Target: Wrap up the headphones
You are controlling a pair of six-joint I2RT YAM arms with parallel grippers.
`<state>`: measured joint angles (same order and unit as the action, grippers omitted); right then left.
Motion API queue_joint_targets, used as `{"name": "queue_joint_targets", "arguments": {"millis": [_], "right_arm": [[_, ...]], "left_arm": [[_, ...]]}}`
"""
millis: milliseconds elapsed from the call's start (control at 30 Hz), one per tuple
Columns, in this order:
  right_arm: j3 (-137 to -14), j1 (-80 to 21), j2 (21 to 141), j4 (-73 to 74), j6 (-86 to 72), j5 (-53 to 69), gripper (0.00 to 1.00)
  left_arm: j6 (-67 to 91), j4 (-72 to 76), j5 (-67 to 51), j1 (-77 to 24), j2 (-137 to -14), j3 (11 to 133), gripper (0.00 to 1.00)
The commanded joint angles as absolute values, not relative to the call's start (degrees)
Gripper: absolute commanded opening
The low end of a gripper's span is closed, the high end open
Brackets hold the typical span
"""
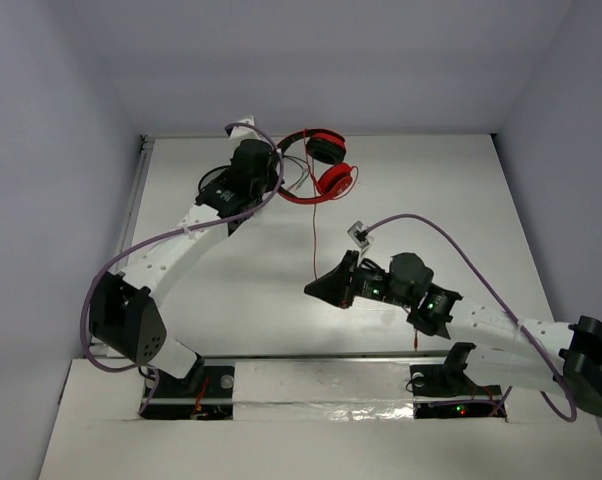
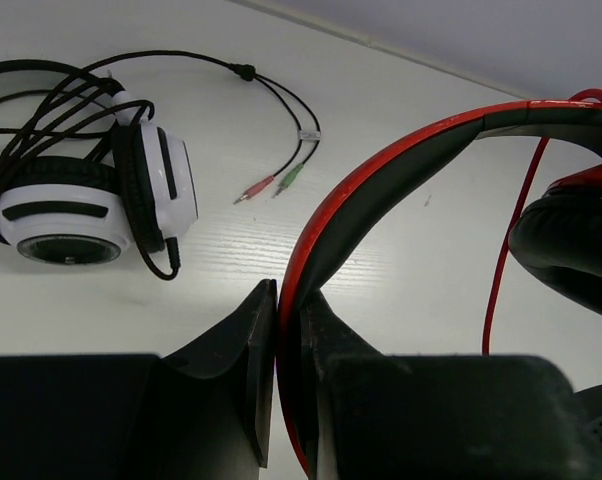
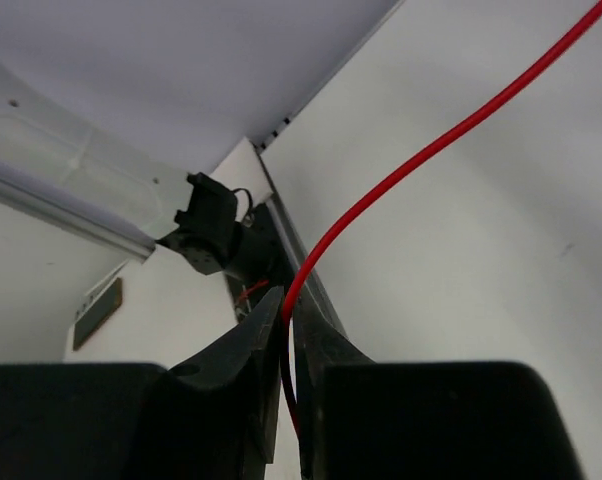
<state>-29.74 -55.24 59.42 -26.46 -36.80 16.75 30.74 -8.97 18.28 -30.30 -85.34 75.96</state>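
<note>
While my left pincer [image 2: 288, 292] clamps the black-lined headband [image 2: 381, 170] of the red headphones [image 1: 331, 182] | my right pincer [image 3: 289, 300] pinches their thin red cable [image 3: 431, 150], running straight between us.

No legible text or labels anywhere.

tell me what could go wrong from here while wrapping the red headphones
1. The thin red cable runs nearly straight from the red over-ear headphones to the right gripper, which is shut on it. Pulling away could strain it or tug the headband out of the left gripper.
2. The thin cable may slip through the right jaws.
3. The black-and-white headphones and their loose dark cable lie near the left gripper, so wrapping could snag them.
</note>
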Motion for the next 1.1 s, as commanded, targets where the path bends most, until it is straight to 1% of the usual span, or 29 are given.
{"name": "queue_joint_targets", "arguments": {"millis": [0, 100, 200, 267, 300, 333, 400, 433, 533, 600, 667, 800, 833, 933, 1067], "right_arm": [[-29.35, -55.99, 57.92, -36.82, -41.3, 22.93, 0.15], [-30.23, -55.99, 56.17, -38.93, -43.06, 24.7, 0.15], [-33.04, -55.99, 53.01, -33.94, -41.32, 20.93, 0.12], [-35.58, -55.99, 49.76, -25.52, -38.34, 16.28, 0.08], [-38.81, -55.99, 49.05, -22.1, -37.02, 14.0, 0.07], [-40.41, -55.99, 48.52, -15.54, -35.52, 10.49, 0.06], [-45.14, -55.99, 48.95, -9.26, -31.39, 6.79, 0.02], [-46.57, -55.99, 49.48, -3.49, -30.25, 2.94, 0.0], [-52.27, -55.99, 52.64, 7.33, -25.94, -2.43, 0.0], [-54.39, -55.99, 54.92, 11.06, -23.3, -3.25, 0.0], [-57.03, -55.99, 55.98, 16.42, -21.8, -5.09, 0.0], [-60.46, -55.99, 58.44, 24.67, -17.24, -10.09, 0.0], [-61.51, -55.99, 58.8, 25.65, -16.1, -10.8, 0.0], [-62.49, -55.99, 59.59, 28.47, -15.12, -14.39, 0.0], [-62.23, -55.99, 59.41, 28.65, -14.42, -18.53, 0.0]], "left_arm": [[32.0, -1.41, 23.28, -32.69, -82.79, 75.24, 0.0], [31.55, -2.72, 24.61, -34.36, -82.35, 73.74, 0.0], [29.98, -4.56, 26.98, -36.73, -81.12, 71.72, 0.0], [29.1, -7.37, 28.73, -38.31, -80.25, 70.23, 0.0], [28.57, -7.64, 28.57, -38.32, -79.9, 69.53, 0.0], [28.13, -8.17, 28.22, -39.02, -79.2, 68.83, 0.0], [26.38, -9.31, 27.86, -40.08, -78.4, 67.15, 0.0], [25.5, -9.84, 26.99, -40.86, -77.96, 66.71, 0.0], [21.55, -13.96, 24.97, -42.89, -78.22, 66.71, 0.0], [18.39, -17.66, 23.82, -44.03, -78.49, 66.71, 0.0], [16.0, -20.98, 19.1, -44.56, -78.57, 66.45, 0.0], [12.22, -24.17, 13.45, -45.7, -76.39, 64.78, 0.0], [11.61, -24.26, 10.84, -45.7, -75.68, 63.82, 0.0], [10.37, -24.78, 8.8, -45.7, -73.49, 63.02, 0.0], [6.95, -25.05, 4.5, -45.7, -72.42, 61.79, 0.0]]}}
